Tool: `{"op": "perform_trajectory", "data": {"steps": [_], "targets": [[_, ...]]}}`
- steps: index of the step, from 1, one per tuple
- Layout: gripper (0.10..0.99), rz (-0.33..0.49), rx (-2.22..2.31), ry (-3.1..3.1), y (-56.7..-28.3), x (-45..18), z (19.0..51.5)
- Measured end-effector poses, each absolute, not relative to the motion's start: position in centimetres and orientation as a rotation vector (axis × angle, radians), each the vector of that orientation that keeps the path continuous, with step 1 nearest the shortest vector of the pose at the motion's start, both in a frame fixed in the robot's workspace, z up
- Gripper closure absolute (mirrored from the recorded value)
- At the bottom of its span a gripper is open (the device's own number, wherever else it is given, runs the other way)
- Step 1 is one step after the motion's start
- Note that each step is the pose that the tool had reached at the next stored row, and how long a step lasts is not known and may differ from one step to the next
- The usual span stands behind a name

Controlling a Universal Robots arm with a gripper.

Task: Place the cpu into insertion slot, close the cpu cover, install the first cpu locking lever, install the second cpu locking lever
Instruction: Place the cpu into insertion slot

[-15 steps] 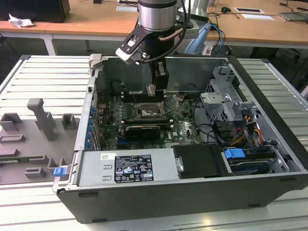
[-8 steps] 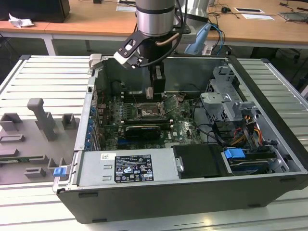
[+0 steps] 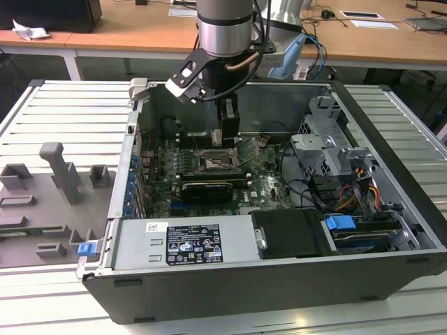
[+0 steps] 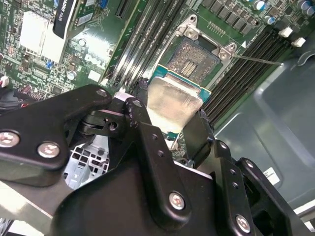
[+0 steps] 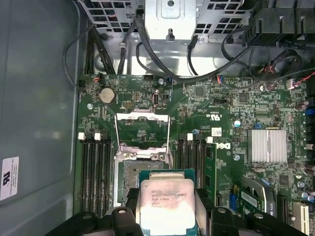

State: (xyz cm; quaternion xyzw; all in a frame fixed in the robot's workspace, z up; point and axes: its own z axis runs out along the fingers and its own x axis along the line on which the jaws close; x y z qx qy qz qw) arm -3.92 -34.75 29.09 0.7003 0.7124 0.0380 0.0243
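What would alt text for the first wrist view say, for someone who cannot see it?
Black fingers grip a small silvery square chip over an open socket on a green circuit board. The socket's metal cover stands flipped open, with long black memory slots on either side.

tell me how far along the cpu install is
Nothing looks finished. The small square black socket with a metal rim is bare, and the thin silver frame cover is swung open. In hand: the gripper is shut on the flat square silvery chip, held near the socket, not seated. Left: seating the chip, closing the cover, both levers.
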Motion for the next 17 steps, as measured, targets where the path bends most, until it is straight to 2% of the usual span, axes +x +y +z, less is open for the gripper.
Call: {"op": "perform_trajectory", "data": {"steps": [9, 17], "targets": [[0.557, 0.117, 2.183, 2.187, -34.6, -3.9, 27.3], [0.557, 0.117, 2.184, 2.186, -33.3, -4.7, 24.6]]}}
